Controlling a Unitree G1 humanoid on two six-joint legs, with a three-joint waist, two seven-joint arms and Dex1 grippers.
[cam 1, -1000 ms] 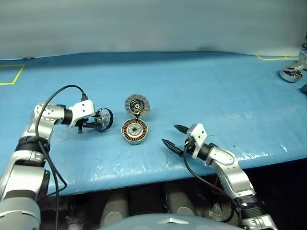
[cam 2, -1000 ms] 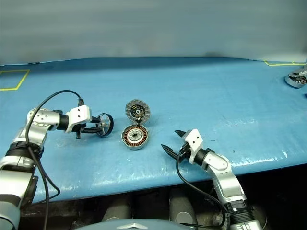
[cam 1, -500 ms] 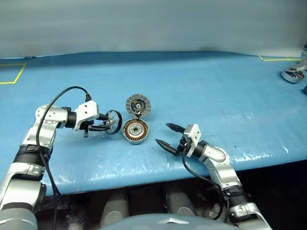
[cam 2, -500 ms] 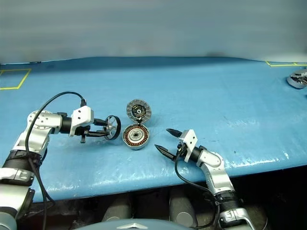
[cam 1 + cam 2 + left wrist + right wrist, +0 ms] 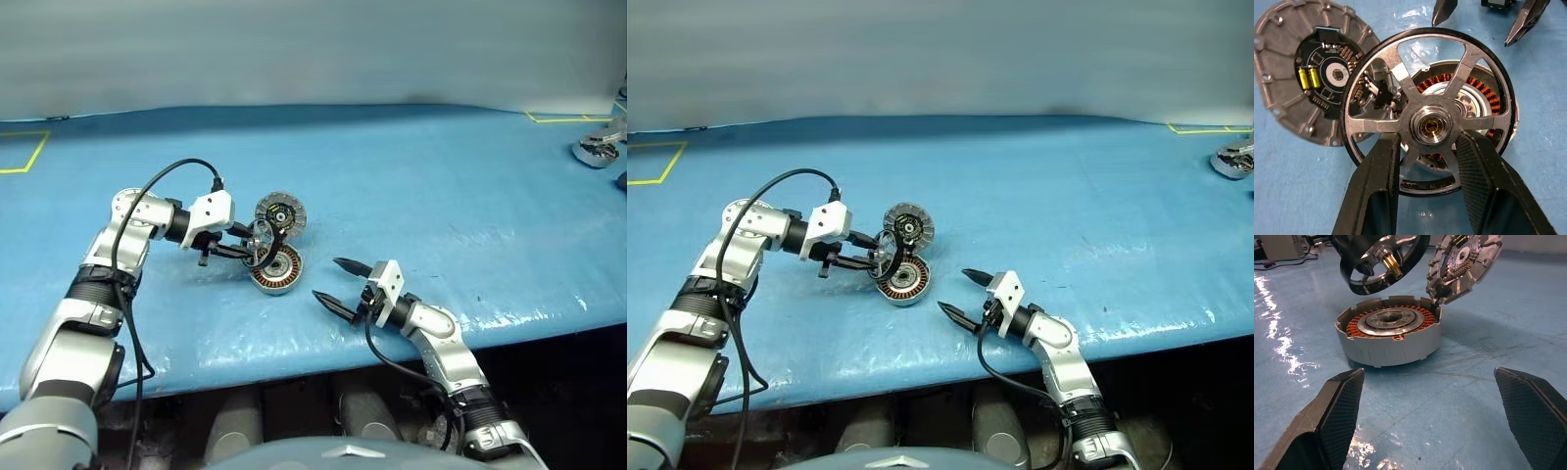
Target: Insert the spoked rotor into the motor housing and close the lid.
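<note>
A: Gripping the spoked rotor (image 5: 1431,110), our left gripper (image 5: 1427,147) has its two black fingers (image 5: 1382,171) closed on either side of the brass-coloured hub; the dark-rimmed wheel hangs tilted in the air, just above the motor housing (image 5: 1388,335) and not yet touching it.

B: And a second ago?

A: It was well to the left of the housing, out over bare blue table (image 5: 441,176); we have since carried the wheel across, so that its rim now overlaps the ring of copper windings as the left wrist camera sees it; our right gripper has also edged a little closer.

B: What of that right gripper (image 5: 345,281)?

A: Its jaws stand wide apart and hold nothing; it sits low, near the table's front edge, pointing at the housing from a short way off.

B: Where does the lid (image 5: 281,211) stand?

A: Swung up and back on its hinge on the far side of the housing; its ribbed inner face and dark centre show; the housing's mouth is open.

B: So how far along are we?

A: Transport looks nearly done; we judge that levelling the wheel over the silver centre and lowering it come next; the lid waits until the wheel is seated.
</note>
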